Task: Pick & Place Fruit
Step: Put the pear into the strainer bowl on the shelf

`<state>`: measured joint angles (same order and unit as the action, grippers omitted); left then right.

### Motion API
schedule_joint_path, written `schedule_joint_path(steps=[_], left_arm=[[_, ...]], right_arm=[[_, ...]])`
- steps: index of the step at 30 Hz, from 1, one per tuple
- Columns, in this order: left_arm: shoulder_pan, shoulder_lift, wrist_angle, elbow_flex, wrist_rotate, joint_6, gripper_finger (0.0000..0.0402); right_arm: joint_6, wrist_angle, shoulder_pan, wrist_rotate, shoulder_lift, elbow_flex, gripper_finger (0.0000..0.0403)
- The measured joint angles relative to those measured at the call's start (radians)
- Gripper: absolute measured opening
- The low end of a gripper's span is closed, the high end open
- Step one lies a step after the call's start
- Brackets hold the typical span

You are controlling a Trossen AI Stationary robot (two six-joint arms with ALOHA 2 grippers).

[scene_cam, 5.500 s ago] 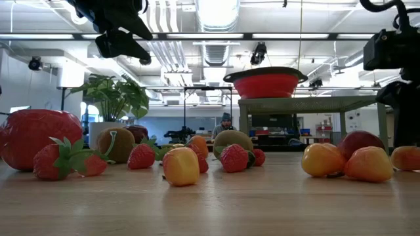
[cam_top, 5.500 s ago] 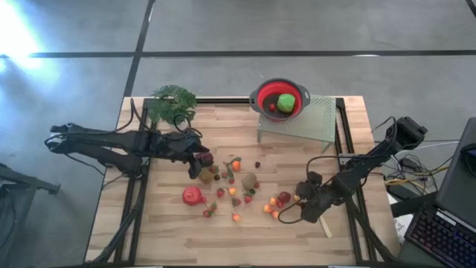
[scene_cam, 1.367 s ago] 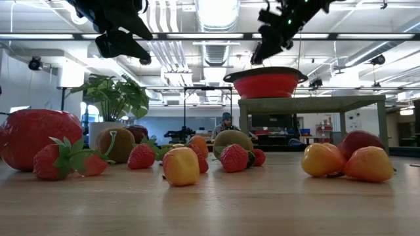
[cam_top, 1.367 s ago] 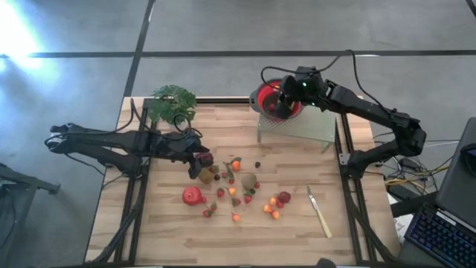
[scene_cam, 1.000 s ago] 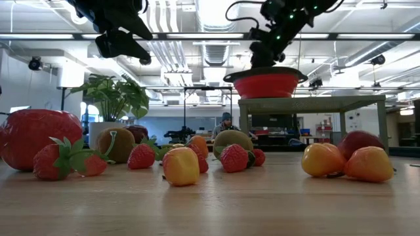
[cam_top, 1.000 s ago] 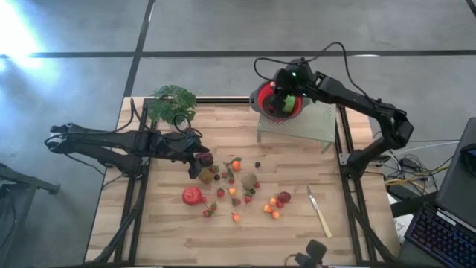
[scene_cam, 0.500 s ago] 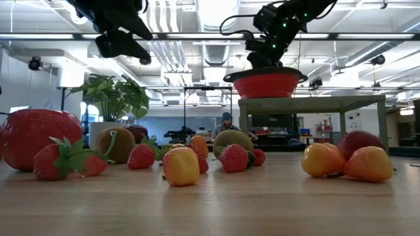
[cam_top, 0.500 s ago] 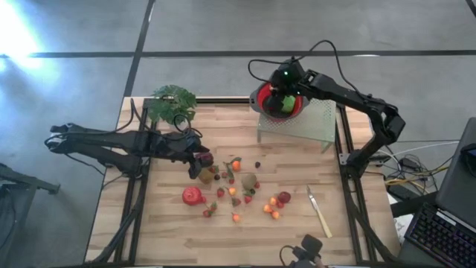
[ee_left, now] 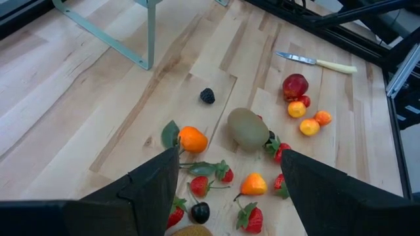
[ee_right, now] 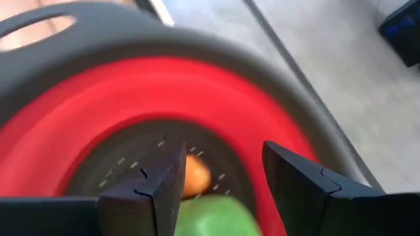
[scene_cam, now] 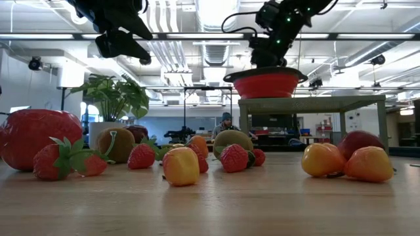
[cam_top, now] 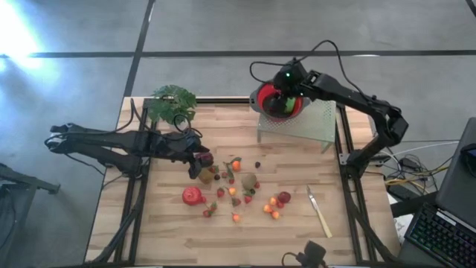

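The pale planked wooden counter (cam_top: 171, 231) carries most of the fruit (cam_top: 236, 190), small glossy rounded pieces scattered at its middle. A round red bowl (cam_top: 262, 99) with a dark rim stands on a perforated green metal stand (cam_top: 312, 125). Inside lie a smooth green fruit (ee_right: 210, 216) and a small orange fruit (ee_right: 195, 176), partly hidden. The right gripper (ee_right: 216, 187) hangs above them, jaws apart, empty. The left gripper (ee_left: 226, 177) hovers over the scatter, jaws apart.

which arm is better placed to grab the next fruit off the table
Left. The left gripper hangs open right over the fruit pile, with an orange fruit just ahead of its fingers. The right gripper is away over the red bowl on the rack.
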<state>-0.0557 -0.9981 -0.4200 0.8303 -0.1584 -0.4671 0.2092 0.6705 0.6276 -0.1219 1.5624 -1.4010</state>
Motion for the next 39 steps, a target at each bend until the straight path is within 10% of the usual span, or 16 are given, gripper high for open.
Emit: schedule_joint_path(steps=[39], left_arm=[[0.0,0.0,0.0,0.0,0.0,0.0,0.0273]], right_arm=[[-0.266,-0.043,-0.665,-0.103,-0.195,0.273,0.0009]])
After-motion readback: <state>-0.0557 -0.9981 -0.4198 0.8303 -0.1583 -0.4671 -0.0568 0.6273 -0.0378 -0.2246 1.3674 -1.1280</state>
